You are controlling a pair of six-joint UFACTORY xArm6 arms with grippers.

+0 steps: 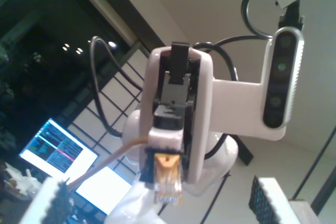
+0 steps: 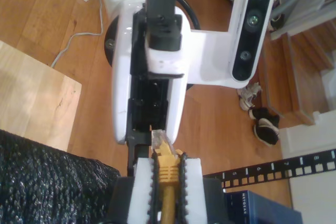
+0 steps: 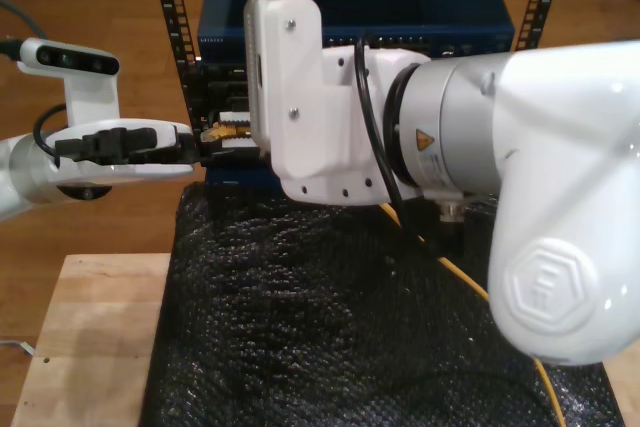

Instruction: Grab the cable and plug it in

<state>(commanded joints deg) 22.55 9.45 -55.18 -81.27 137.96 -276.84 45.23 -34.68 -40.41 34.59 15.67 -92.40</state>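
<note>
The cable is orange-yellow and runs from under the big white arm down to the exterior view's lower right. Its clear plug with the yellow boot sticks out of my second gripper, which is shut on the boot. In the exterior view that gripper reaches in from the right and the plug points left. My first gripper comes from the exterior view's left and faces the plug tip closely. Its ribbed fingers stand wide apart, open, with nothing held.
A blue network switch sits in a black rack behind the grippers. A black bubbly mat covers the wooden table. Wooden floor, shoes and a white cord lie beyond.
</note>
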